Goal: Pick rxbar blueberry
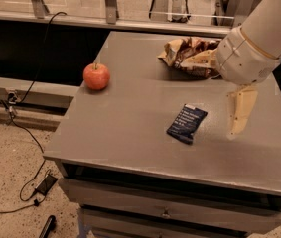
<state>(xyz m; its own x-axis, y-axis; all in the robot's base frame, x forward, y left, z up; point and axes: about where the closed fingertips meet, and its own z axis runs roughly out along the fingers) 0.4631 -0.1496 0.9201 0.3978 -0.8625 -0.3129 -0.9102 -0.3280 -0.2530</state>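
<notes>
The rxbar blueberry, a small flat dark navy bar with white text, lies on the grey table right of centre. It lies at a slant, its long side running from front left to back right. My gripper hangs down from the large white arm at the right. It hovers well above the table, about a hand's width to the right of the bar and not touching it. It holds nothing that I can see.
A red apple sits near the table's left edge. A wrinkly brown-and-tan snack bag lies at the back, partly behind the arm. Drawers sit under the tabletop. Cables trail on the floor at left.
</notes>
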